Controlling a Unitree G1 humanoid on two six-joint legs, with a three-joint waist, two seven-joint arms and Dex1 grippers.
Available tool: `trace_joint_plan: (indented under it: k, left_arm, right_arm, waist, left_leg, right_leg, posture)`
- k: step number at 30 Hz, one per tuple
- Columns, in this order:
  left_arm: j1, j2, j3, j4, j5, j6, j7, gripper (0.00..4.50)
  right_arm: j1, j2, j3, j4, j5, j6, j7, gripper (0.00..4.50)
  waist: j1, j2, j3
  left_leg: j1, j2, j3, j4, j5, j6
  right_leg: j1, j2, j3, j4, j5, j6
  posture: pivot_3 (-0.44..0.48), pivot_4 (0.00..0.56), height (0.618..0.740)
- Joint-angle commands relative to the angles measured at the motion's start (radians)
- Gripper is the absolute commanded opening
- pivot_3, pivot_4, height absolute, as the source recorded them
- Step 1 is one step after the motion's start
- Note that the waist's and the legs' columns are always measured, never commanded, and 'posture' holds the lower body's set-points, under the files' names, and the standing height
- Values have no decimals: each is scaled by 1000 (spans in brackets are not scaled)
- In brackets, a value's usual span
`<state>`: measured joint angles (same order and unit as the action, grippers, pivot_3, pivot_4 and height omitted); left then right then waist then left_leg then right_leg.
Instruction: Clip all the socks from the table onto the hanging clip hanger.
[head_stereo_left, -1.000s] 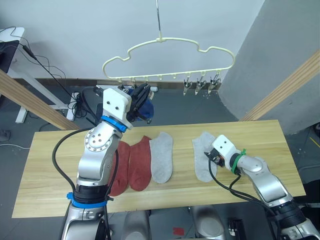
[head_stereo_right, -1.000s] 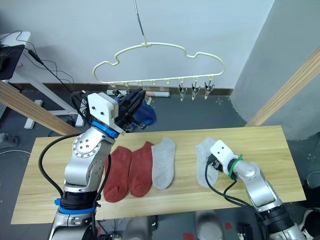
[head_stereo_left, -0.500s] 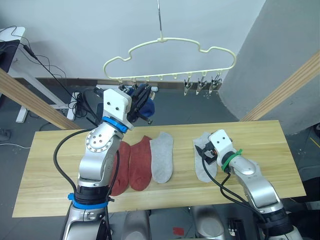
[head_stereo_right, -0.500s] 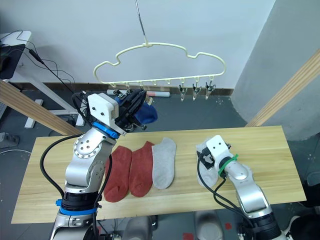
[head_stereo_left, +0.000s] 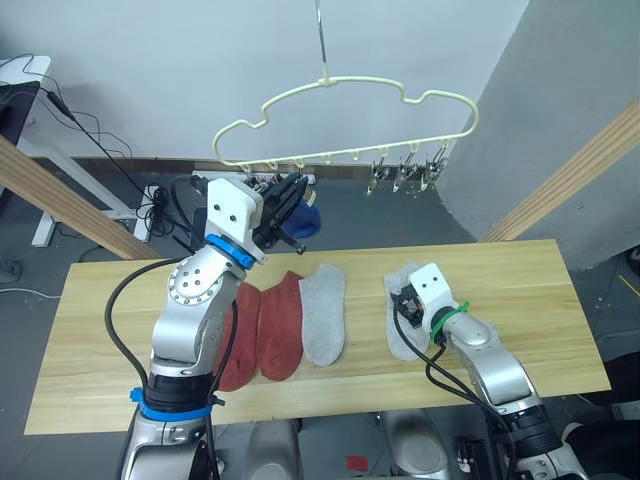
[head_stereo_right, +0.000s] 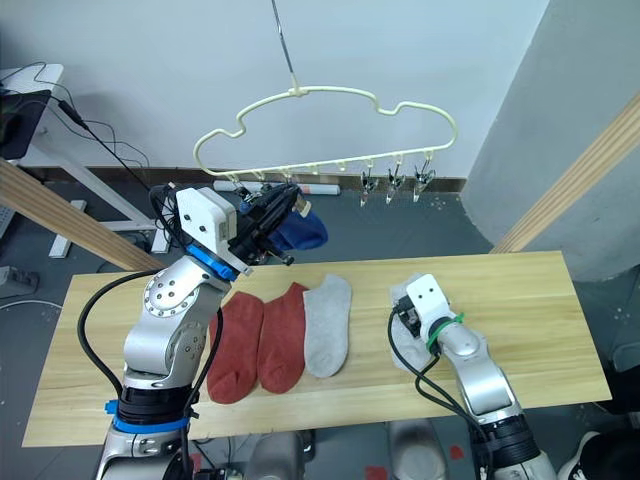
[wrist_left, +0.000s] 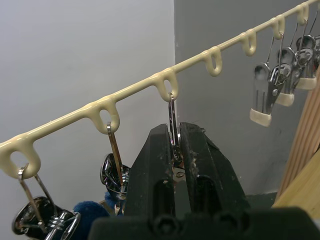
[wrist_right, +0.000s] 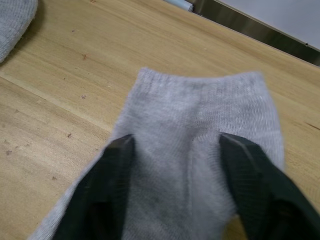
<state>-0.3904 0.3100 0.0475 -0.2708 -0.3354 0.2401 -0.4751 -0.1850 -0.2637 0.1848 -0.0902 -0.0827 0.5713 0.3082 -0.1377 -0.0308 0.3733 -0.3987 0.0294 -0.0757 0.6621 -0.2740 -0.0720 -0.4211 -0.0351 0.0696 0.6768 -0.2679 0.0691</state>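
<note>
The left gripper (wrist_left: 175, 155) is raised to the lower bar of the clip hanger (head_stereo_left: 345, 95), its two black fingers (wrist_left: 155, 165) pressed together on a metal clip (wrist_left: 171, 117) hung from one of the bar's loops. Just beside that gripper, blue socks (head_stereo_left: 303, 215) are seen hanging from the neighbouring clips. The right gripper (wrist_right: 172, 200) is lowered onto the table (head_stereo_left: 530, 290) with its fingers (wrist_right: 107, 190) partly open and closing — a light grey sock (wrist_right: 200, 125) lies between and under them, not yet gripped. Between the two arms, a second grey sock (head_stereo_left: 323, 312) and two rust-red socks (head_stereo_left: 262, 325) are laid side by side on the wood.
</note>
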Motion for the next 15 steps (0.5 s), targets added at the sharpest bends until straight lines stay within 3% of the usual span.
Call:
trace_joint_plan:
  k: [1, 5, 6, 15]
  left_arm:
    - [11, 14, 9, -33, -32, 24, -22, 0]
    - [5, 30, 17, -53, -71, 68, -36, 0]
    - [3, 37, 17, -58, -80, 78, -41, 0]
    - [-20, 83, 43, -82, -190, 194, -77, 0]
  right_arm:
    - [30, -19, -2, 45, -3, 15, 10, 1530]
    - [27, -44, 6, 40, -6, -11, 44, 161]
    - [25, -54, 10, 35, -7, -24, 55, 13]
    - [-74, -162, 115, -66, -54, -225, 191, 13]
  waist:
    - [0, 0, 0]
    - [0, 0, 0]
    - [0, 0, 0]
    - [-3, 0, 1]
  left_leg:
    - [0, 0, 0, 0, 0, 0]
    - [0, 0, 0, 0, 0, 0]
    - [0, 0, 0, 0, 0, 0]
    - [-1, 0, 1, -1, 0, 0]
  right_leg:
    - [0, 0, 0, 0, 0, 0]
    - [0, 0, 0, 0, 0, 0]
    - [0, 0, 0, -1, 0, 0]
    - [-1, 0, 0, -1, 0, 0]
  posture:
    - [-191, 383, 733]
    - [-190, 383, 733]
    - [-190, 383, 733]
    - [-199, 386, 733]
